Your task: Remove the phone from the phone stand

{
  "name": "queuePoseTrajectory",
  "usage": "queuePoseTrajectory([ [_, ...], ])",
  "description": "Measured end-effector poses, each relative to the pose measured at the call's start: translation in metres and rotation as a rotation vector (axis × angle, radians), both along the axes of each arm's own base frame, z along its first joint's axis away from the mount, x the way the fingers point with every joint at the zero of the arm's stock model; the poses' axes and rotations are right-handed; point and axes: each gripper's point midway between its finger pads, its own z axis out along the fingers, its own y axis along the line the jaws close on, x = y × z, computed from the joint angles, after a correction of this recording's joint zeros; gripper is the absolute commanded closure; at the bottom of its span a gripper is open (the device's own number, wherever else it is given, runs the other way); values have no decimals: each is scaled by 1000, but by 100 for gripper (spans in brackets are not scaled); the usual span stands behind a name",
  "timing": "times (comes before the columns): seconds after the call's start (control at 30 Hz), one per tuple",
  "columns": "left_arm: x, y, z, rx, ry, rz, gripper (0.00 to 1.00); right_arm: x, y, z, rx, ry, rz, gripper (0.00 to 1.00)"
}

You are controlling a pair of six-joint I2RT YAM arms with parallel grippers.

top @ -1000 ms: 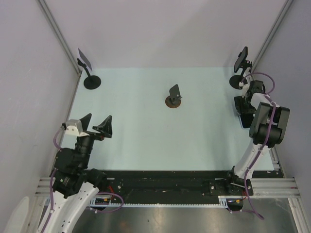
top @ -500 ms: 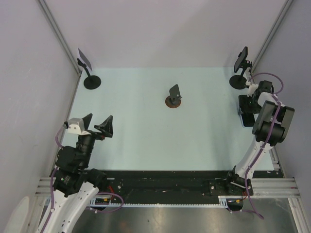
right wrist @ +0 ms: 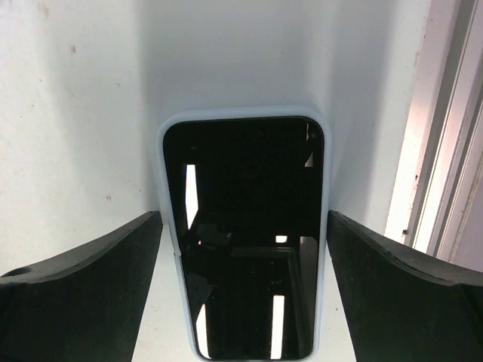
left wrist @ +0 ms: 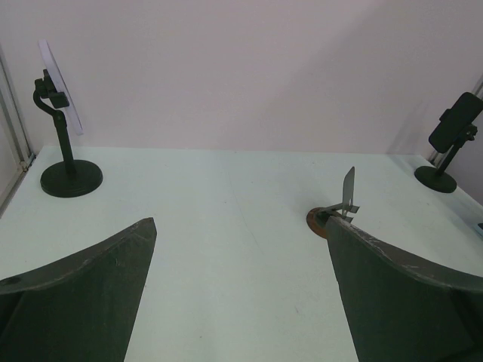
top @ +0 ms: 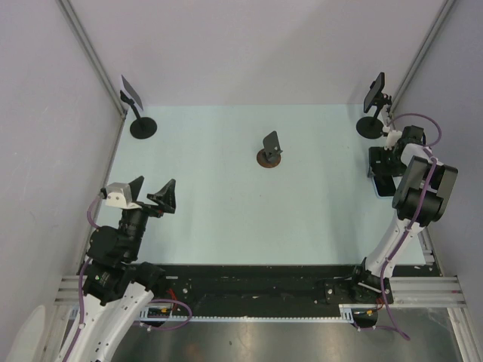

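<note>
Tabletop (top: 226,211), pale green, fills the middle of the top view. Right arm (top: 419,188), at the right edge, has shifted slightly toward the upper right over the last second. The right gripper (right wrist: 243,226) hangs with its fingers spread wide, gripping nothing. The left gripper (top: 155,185), lower left, is likewise spread and empty. Phone (right wrist: 245,173) lies flat and screen up on the tabletop, between the right fingers. The centre stand (top: 270,151) is bare, so the removal looks done. No writing is legible.
</note>
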Motion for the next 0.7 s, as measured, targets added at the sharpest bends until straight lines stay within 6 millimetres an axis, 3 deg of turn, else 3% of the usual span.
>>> queuePoseTrajectory([
  [0.2, 0, 0, 0, 1, 2, 0, 0, 6, 4, 6, 24, -31, -44, 1],
  [0.33, 2, -1, -3, 5, 12, -1, 0, 17, 11, 38, 50, -124, -109, 0],
  [0.5, 8, -5, -9, 18, 40, -6, 0, 38, 44, 126, 84, -346, -151, 0],
  [0.6, 14, -7, -16, 28, 71, -6, 0, 45, 92, 192, 119, -505, -116, 0],
  [0.7, 23, -10, -27, 39, 125, 1, 0, 40, 148, 247, 207, -629, -67, 0],
])
